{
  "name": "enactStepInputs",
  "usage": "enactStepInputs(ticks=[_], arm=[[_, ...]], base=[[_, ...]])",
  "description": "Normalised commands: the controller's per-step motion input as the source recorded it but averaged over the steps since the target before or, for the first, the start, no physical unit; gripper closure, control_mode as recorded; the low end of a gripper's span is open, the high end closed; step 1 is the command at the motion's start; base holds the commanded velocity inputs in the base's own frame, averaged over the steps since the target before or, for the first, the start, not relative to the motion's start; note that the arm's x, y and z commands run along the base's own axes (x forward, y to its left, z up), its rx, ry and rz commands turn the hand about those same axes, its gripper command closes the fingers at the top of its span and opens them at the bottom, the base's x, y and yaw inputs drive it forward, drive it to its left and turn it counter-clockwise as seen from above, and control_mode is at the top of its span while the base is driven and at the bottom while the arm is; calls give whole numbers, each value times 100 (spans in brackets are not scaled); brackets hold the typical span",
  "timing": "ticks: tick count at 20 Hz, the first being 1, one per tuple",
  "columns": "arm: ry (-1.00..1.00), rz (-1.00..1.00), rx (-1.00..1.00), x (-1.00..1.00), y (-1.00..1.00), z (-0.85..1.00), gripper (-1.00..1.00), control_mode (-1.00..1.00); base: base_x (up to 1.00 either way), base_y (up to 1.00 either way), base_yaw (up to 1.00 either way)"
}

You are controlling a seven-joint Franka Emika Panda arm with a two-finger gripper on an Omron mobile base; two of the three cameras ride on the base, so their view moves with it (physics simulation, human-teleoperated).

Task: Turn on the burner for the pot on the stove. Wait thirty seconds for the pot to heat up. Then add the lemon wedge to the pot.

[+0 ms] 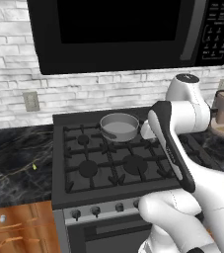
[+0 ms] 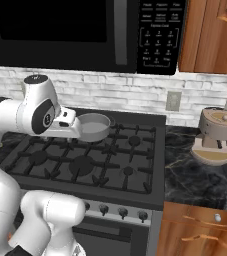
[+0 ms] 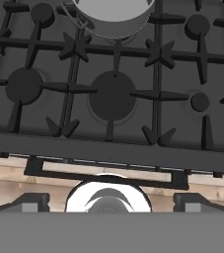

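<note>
Grey pot (image 1: 119,126) on the stove (image 1: 108,158), back middle grate, pale inside, nothing seen in it. Tiny yellow-green lemon wedge (image 1: 34,167) out on the dark counter (image 1: 15,163), left of the stove. Gripper (image 3: 111,200) spread wide, holding nothing.

Folded at the elbow, forearm reaching toward 12 o'clock in both base views. Gripper (image 3: 111,201) pointing down, finger tips (image 3: 34,201) at 8 and 4 o'clock, spread wide.
</note>
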Motion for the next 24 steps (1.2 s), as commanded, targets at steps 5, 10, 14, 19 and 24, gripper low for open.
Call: enactStepInputs(ticks=[5,10,14,19,24], arm=[[0,0,0,0,0,0,-100,100],[0,0,0,0,0,0,-100,100],[0,0,0,0,0,0,-100,100],[0,0,0,0,0,0,-100,100],[0,0,0,0,0,0,-100,-100]], base=[[-1,9,0],[0,58,0],[0,56,0],[0,41,0],[0,4,0]])
